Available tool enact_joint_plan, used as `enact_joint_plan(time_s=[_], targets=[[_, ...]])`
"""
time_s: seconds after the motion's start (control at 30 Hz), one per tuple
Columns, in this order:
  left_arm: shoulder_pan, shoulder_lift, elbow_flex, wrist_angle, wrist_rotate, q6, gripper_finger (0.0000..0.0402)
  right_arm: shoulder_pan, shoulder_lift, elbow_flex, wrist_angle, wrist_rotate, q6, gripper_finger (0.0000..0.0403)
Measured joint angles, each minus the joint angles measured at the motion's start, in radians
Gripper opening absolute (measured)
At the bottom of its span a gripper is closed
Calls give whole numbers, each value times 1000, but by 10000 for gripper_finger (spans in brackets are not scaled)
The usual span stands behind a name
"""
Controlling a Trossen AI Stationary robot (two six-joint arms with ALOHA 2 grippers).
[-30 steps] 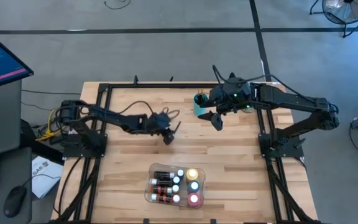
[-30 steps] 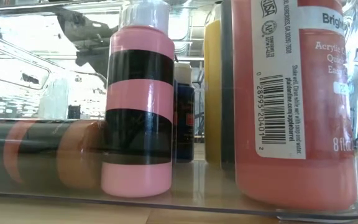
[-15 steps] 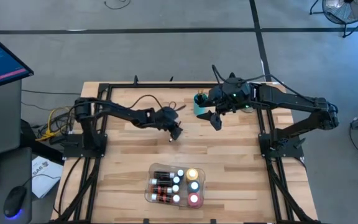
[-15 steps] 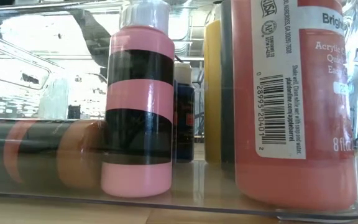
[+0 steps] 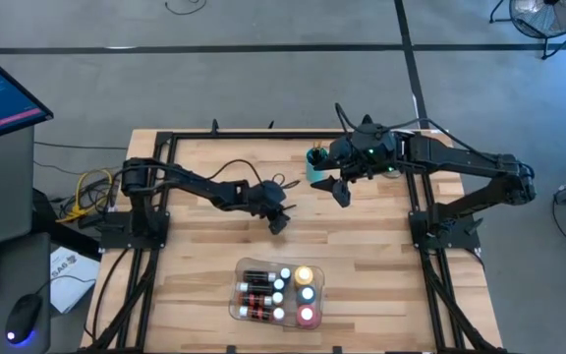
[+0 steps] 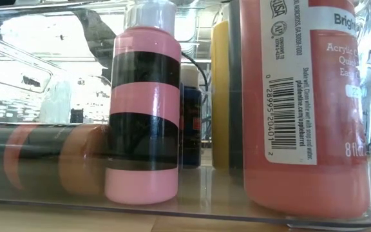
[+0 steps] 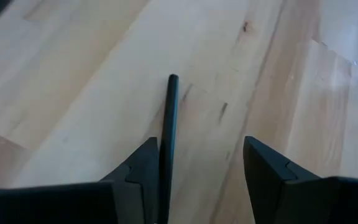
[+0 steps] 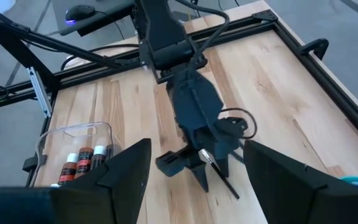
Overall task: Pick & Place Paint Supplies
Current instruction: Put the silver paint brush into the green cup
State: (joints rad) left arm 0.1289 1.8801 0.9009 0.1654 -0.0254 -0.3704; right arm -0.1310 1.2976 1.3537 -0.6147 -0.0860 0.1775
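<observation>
The left gripper (image 5: 276,220) is low over the middle of the desk (image 5: 204,275), pointing down. In the left wrist view a thin dark paint brush (image 7: 166,134) runs between its two fingers, lying against the inner face of one finger (image 7: 143,168), with a clear gap to the other; its free end stands out over bare wood. The right wrist view shows the same brush (image 8: 219,174) projecting from that gripper at a slant. The fingers stand partly apart, and they merely bracket the brush, not clamp it.

The right gripper (image 5: 340,189) hangs above the far right part of the desk, fingers spread wide, holding nothing. The teal cup (image 5: 316,163) stands just beside it, on the far side.

The clear tray (image 5: 275,292) sits at the near edge of the desk, about midway across. It holds white-capped small paint bottles (image 5: 279,285), paint tubes (image 5: 252,291) laid flat at its left, and a yellow bottle (image 5: 305,275). The low view shows a pink-and-black banded bottle (image 6: 143,109) upright and a large red bottle (image 6: 306,103) to its right.
</observation>
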Motion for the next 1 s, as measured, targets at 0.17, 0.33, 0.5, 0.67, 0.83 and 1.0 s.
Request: enact_joint_plan(time_s=[0.17, 0.33, 0.5, 0.67, 0.83, 1.0], targets=[[-33, 0, 0, 0, 4, 5, 140, 0, 0, 0, -6, 0, -1, 249], [-63, 0, 0, 0, 37, 52, 140, 0, 0, 0, -6, 0, -1, 249], [-86, 0, 0, 0, 40, 65, 140, 0, 0, 0, -6, 0, -1, 249], [-89, -9, -2, -3, 22, 102, 140, 2, 7, 1, 29, 5, 19, 249], [-71, -82, -1, -16, -16, 104, 140, 24, 48, 1, 50, 5, 75, 249], [-44, -199, -1, -79, -40, 103, 140, 67, 138, 0, 51, 5, 77, 249]])
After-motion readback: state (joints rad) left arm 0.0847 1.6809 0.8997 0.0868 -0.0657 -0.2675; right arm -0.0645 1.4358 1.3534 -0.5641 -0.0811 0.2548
